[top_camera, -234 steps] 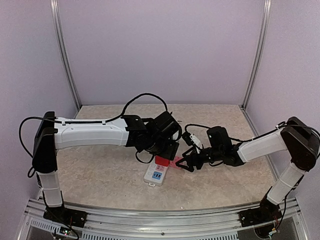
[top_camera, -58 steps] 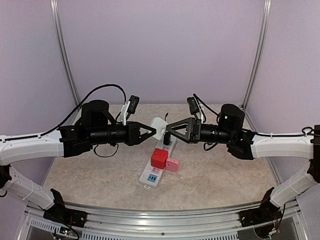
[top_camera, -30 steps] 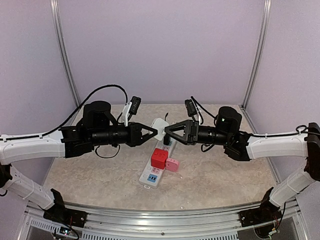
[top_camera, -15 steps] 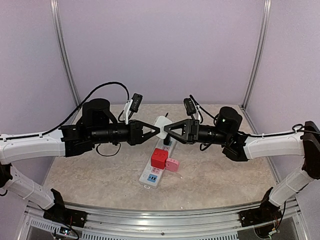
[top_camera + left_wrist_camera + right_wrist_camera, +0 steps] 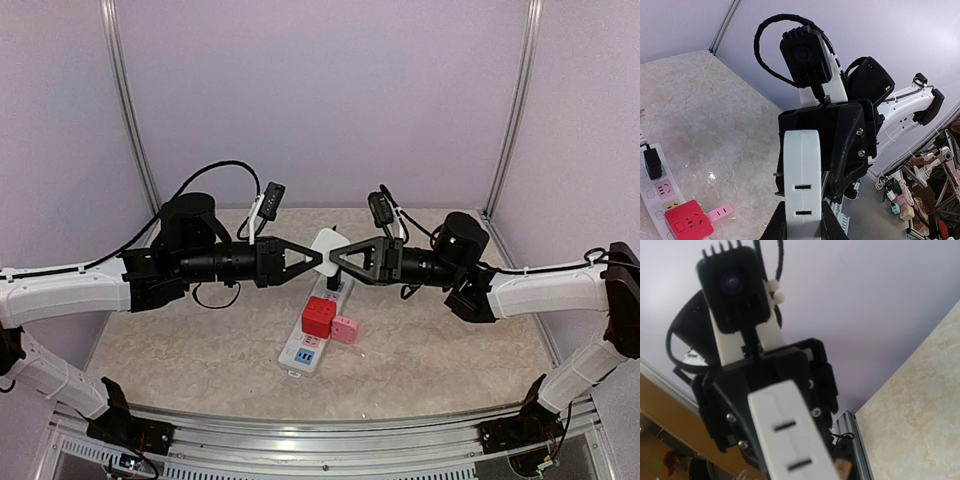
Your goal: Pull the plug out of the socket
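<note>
The plug [image 5: 326, 243], a flat white block with two slots in its edge, hangs in the air above the socket [image 5: 306, 347]. My left gripper [image 5: 316, 258] is shut on the plug [image 5: 802, 175]; its fingers [image 5: 774, 229] clamp the two flat sides, and metal prongs stick out to the left. My right gripper [image 5: 336, 258] meets the plug from the opposite side, tip to tip with the left. The plug [image 5: 790, 435] fills the lower middle of the right wrist view, where my own fingers do not show. The socket [image 5: 649, 192] lies flat on the table below.
On the socket sit a red cube adapter [image 5: 319, 316], a pink adapter [image 5: 345, 329] and a small black plug [image 5: 333, 281]. The same red cube [image 5: 687, 225] and black plug [image 5: 652, 162] show in the left wrist view. Walls enclose the table on three sides.
The right gripper is still at the plug and its jaws have narrowed around it. The left gripper keeps holding the plug in nearly the same spot.
</note>
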